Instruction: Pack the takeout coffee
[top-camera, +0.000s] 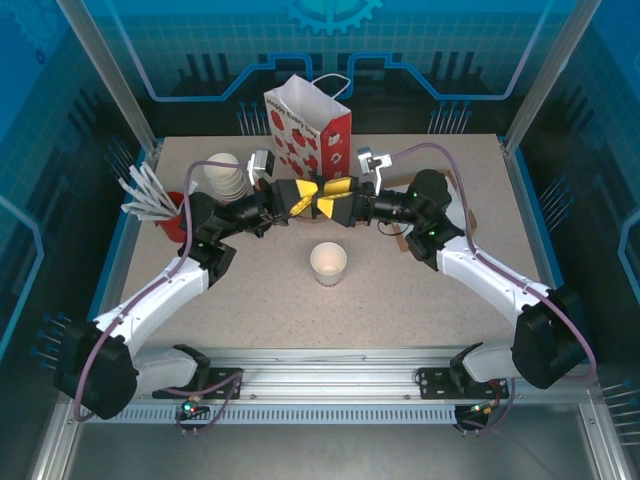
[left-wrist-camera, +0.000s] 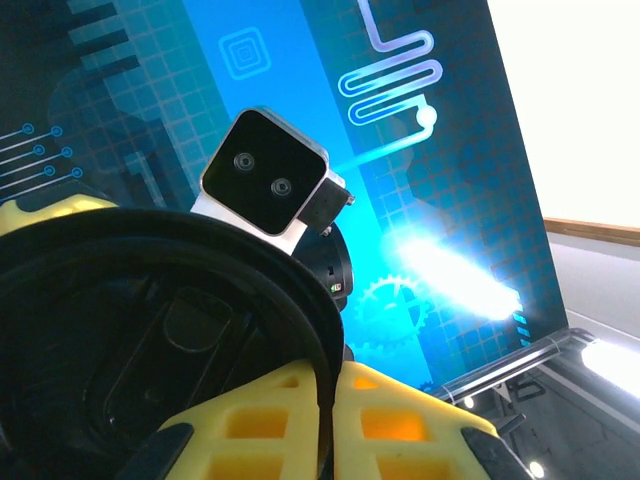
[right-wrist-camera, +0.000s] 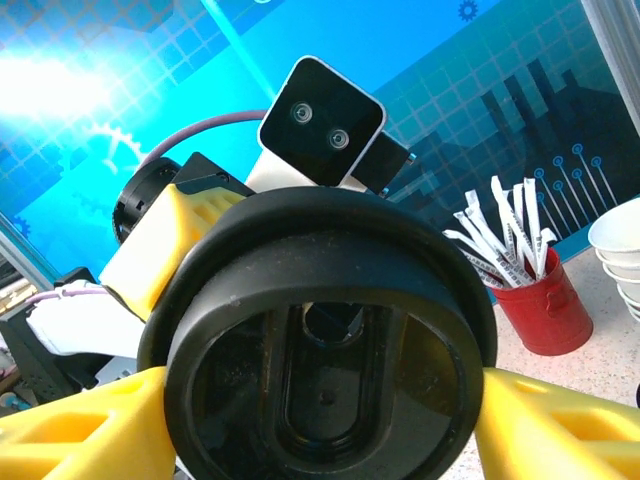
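Note:
A small pale paper cup (top-camera: 328, 262), the takeout coffee, stands open-topped on the table's middle with no lid on it. Above and behind it my two grippers meet tip to tip, with the round black lid (right-wrist-camera: 320, 350) upright between them. My left gripper (top-camera: 306, 196) is shut on the lid's rim (left-wrist-camera: 330, 330), which is pinched edge-on between the yellow fingers (left-wrist-camera: 420, 420). My right gripper (top-camera: 338, 200) faces the lid's flat top. Its yellow fingers (right-wrist-camera: 540, 430) are closing on the lid's left and right sides.
A red-and-white paper bag (top-camera: 310, 125) stands open just behind the grippers. A stack of lidless white cups (top-camera: 225, 178) and a red holder of wrapped sticks (top-camera: 170, 212) sit at the left. Brown cardboard (top-camera: 462, 200) lies behind the right arm.

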